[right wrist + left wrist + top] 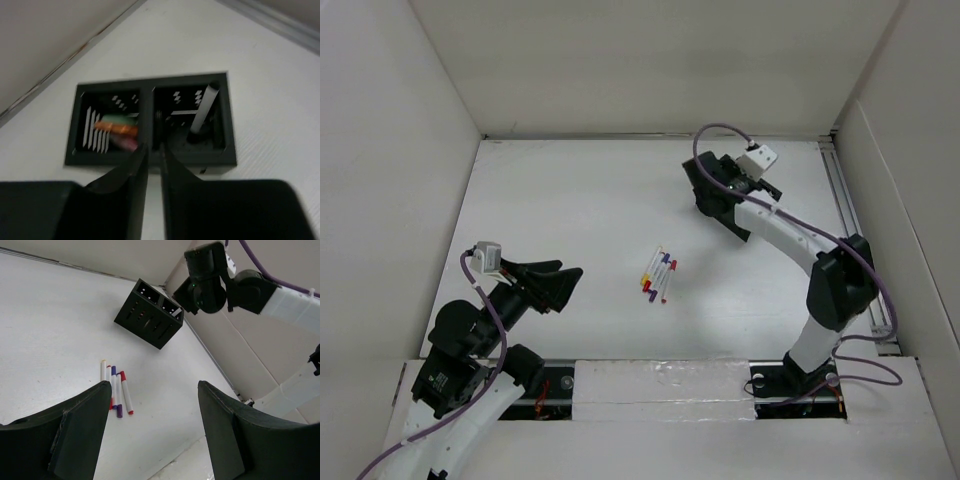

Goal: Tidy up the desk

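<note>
White panel walls (660, 60), enclosing all. White surface (570, 200), filling the floor between them; metal rail (845, 215) along its right edge. Left gripper (568, 287), wide open, empty. Right gripper (152, 150), fingers almost together, above black two-compartment box (150, 314). Markers (659, 274), clustered mid-surface.

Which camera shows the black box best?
Right wrist view: it looks straight into both compartments of the black box, slightly blurred. Left wrist shows its slotted side; in the top view the right arm covers it.

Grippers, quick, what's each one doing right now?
Left gripper: open, empty.
Right gripper: closed over the black organizer; whether it grips anything cannot be told.
</note>
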You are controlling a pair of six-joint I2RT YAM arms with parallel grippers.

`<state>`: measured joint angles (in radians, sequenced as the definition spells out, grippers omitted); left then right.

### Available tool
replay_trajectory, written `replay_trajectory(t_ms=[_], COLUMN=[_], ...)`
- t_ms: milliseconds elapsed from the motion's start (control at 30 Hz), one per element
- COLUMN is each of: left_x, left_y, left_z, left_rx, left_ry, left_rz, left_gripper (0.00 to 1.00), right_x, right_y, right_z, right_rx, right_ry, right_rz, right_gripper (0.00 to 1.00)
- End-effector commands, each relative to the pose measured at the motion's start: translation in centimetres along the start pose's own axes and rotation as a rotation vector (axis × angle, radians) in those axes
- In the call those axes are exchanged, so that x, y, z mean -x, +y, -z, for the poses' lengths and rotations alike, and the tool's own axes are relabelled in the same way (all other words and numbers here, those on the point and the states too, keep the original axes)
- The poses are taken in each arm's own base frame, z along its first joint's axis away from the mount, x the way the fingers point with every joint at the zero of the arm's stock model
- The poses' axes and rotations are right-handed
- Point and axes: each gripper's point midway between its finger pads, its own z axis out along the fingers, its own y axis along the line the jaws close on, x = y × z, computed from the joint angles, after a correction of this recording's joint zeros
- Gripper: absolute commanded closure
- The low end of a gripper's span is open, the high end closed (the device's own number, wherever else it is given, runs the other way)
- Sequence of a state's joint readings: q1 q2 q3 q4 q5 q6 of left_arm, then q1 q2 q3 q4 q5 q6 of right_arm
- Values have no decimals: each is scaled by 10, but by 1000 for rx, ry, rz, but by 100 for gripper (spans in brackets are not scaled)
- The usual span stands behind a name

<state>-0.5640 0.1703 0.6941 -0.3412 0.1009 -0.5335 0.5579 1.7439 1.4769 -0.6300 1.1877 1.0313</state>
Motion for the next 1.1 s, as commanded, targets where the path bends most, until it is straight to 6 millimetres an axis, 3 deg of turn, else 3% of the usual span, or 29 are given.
replay_trajectory(t_ms=[0, 33, 67, 133, 200, 300, 333, 467, 600, 1067], left_x=[6, 6, 6, 6, 5, 4, 4, 5, 3, 7], left_y=[-6, -5, -5, -6, -6, -6, -6, -6, -5, -7], left_z=[-2, -1, -2, -2, -3, -3, -3, -1, -3, -1], left_rx=[-27, -24, -26, -31, -29, -33, -33, -32, -29, -33], left_ry=[-24, -26, -29, -25, -17, -17, -15, -24, -14, -28], left_rz=[-5, -6, -6, -6, -9, -11, -9, -9, -9, -8], left_gripper=[34, 34, 34, 34, 34, 34, 34, 34, 34, 34], right_x=[-6, -22, -51, -81, -117, -152, -168, -203, -223, -246], right_y=[22, 30, 22, 35, 32, 20, 17, 5, 6, -3], right_z=[57, 82, 91, 132, 157, 185, 191, 183, 182, 166], right_rx=[204, 287, 322, 474, 560, 616, 630, 565, 548, 459], right_ry=[100, 135, 175, 297, 402, 490, 531, 546, 550, 547], right_rz=[-93, -71, -25, -32, -5, 25, 46, 129, 187, 233], right_gripper=[83, 94, 98, 100, 100, 82, 62, 62, 64, 70])
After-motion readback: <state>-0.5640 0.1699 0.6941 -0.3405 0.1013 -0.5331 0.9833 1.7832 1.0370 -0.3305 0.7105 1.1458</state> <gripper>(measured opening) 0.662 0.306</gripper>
